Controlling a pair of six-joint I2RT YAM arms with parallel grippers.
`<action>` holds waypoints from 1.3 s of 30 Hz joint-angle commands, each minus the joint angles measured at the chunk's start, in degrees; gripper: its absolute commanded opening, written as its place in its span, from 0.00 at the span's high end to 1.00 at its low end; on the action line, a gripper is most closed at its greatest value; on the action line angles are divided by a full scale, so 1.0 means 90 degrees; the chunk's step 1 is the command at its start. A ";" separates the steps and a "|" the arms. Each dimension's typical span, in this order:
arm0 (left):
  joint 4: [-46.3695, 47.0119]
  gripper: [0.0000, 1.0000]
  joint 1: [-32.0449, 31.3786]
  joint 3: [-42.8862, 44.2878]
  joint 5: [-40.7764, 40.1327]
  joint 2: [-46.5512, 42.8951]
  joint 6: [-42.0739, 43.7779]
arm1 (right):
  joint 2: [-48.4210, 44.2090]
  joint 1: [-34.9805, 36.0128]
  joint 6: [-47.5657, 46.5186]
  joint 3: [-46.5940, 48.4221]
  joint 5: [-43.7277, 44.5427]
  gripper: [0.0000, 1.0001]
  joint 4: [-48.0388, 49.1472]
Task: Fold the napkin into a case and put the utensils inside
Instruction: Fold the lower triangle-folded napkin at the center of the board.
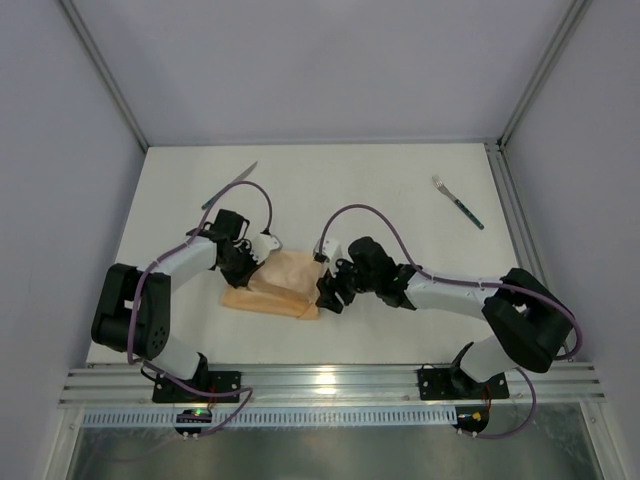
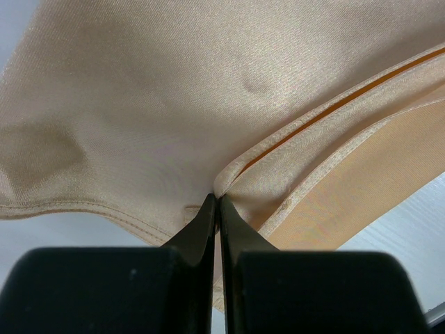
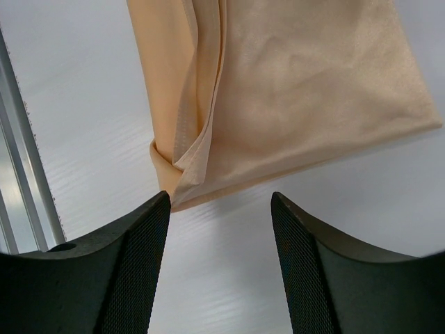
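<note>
The peach-orange napkin lies folded into a thick rectangle at the table's middle front. My left gripper is at its left end, shut on a hemmed fold of the napkin; cloth shows pinched between the left gripper's tips. My right gripper is at the napkin's right end, open and holding nothing. In the right wrist view the napkin's layered corner lies just beyond the right gripper, near its left finger. The knife lies at the back left and the fork at the back right, only the fork far from both grippers.
An aluminium rail runs along the table's near edge, and shows at the left of the right wrist view as a rail. Walls enclose the white table on the left, back and right.
</note>
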 commanded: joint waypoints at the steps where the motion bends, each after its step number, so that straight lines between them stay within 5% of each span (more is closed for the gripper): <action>1: 0.0101 1.00 0.0022 -0.0044 0.0081 -0.0035 -0.0002 | 0.0119 0.0060 -0.0414 0.0164 -0.0092 0.36 0.0641; 14: 0.0033 1.00 0.0002 -0.0024 0.0081 -0.0142 0.0018 | 0.0851 0.0373 -0.0668 0.0680 -0.0122 0.38 0.0515; 17: 0.0023 1.00 -0.0008 -0.0034 0.0100 -0.0181 0.0008 | 0.1183 0.0373 -0.0707 0.0895 0.0024 0.45 0.0300; 28: -0.0737 1.00 -0.0017 -0.0024 0.0481 -0.0620 0.0378 | 0.1330 0.0188 -0.0219 0.1033 -0.0492 0.96 0.0416; 39: -0.1393 0.99 -0.0017 -0.0249 0.0354 -0.0826 0.0847 | 0.2120 -0.0603 0.0894 0.1296 -0.1498 0.96 0.0446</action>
